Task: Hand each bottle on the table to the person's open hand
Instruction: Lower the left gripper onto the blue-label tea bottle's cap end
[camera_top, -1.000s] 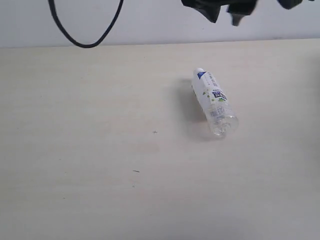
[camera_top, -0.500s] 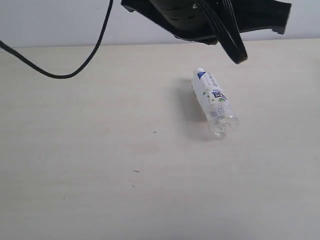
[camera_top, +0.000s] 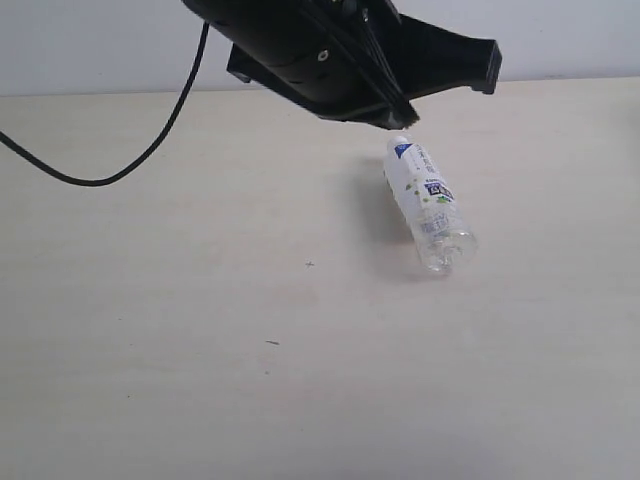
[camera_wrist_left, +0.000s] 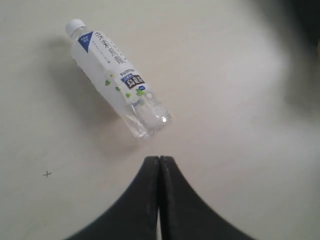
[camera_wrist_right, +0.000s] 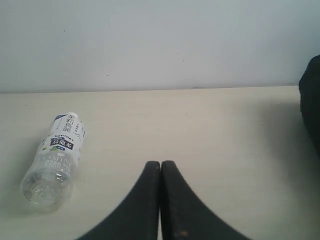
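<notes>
Overhanging arm (camera_top: 330, 60) across bottle (camera_top: 428, 205) cap

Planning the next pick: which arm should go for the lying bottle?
Left. The left gripper, shut, hangs just by the white-labelled bottle, looking down on it; the right gripper, also shut, looks farther off to its side.

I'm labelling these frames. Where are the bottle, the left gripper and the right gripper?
bottle (camera_top: 424, 198), exterior view, on the middle of its label.
left gripper (camera_wrist_left: 159, 161), left wrist view, where its shut fingertips meet.
right gripper (camera_wrist_right: 160, 165), right wrist view, where its shut fingertips meet.
</notes>
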